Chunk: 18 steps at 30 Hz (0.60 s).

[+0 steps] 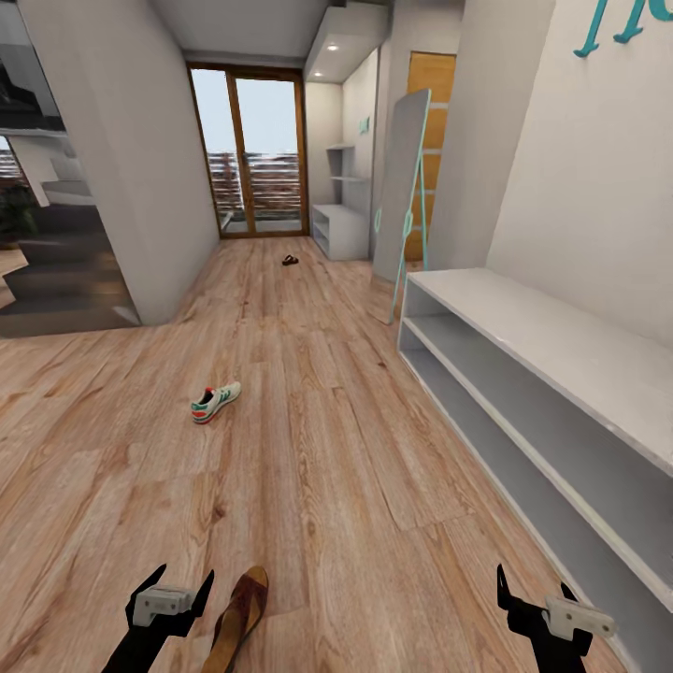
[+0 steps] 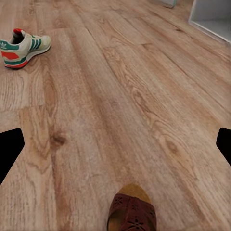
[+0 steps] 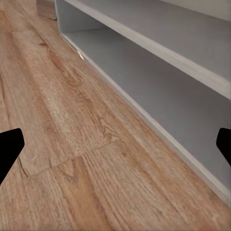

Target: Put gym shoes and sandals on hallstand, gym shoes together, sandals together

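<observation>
Brown sandal [image 1: 237,617] beside parted left jaws [image 1: 175,581]; right jaws [image 1: 533,586] seemingly parted, empty.

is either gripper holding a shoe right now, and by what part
Nothing is held. The left gripper and right gripper are both open and empty; the nearest sandal lies on the floor beside the left gripper.
</observation>
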### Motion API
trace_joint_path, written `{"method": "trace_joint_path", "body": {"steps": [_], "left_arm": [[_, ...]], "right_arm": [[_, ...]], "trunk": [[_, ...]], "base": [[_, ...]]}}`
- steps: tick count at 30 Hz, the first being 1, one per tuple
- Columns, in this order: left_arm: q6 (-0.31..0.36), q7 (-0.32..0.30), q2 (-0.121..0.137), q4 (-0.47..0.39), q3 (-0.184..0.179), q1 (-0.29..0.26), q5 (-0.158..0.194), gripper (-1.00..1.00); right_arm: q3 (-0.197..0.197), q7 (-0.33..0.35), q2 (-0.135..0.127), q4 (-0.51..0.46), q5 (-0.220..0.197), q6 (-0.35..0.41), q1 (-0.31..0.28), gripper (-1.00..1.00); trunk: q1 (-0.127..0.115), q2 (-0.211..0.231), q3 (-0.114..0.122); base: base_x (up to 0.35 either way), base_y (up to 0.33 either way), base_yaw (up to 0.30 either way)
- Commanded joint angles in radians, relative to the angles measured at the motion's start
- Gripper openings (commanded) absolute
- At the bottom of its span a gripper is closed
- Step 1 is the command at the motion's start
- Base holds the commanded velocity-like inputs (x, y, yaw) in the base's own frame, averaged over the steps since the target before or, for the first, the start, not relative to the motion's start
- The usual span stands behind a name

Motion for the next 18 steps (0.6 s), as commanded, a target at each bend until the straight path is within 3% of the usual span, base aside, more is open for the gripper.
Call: {"method": "trace_joint_path", "body": {"steps": [1,18], "left_arm": [[0.000,0.000,0.000,0.000,0.000,0.000,0.000,1.00],[0.000,0.004,0.001,0.000,0.000,0.000,0.001,1.00]], "right_arm": [[0.000,0.000,0.000,0.001,0.000,0.000,0.000,1.00],[0.000,-0.001,0.000,0.003,0.001,0.000,0.000,1.00]], "trunk": [[0.000,0.000,0.000],[0.000,0.000,0.000]], "base": [[0.000,0.000,-0.017],[0.000,0.000,-0.006]]}}
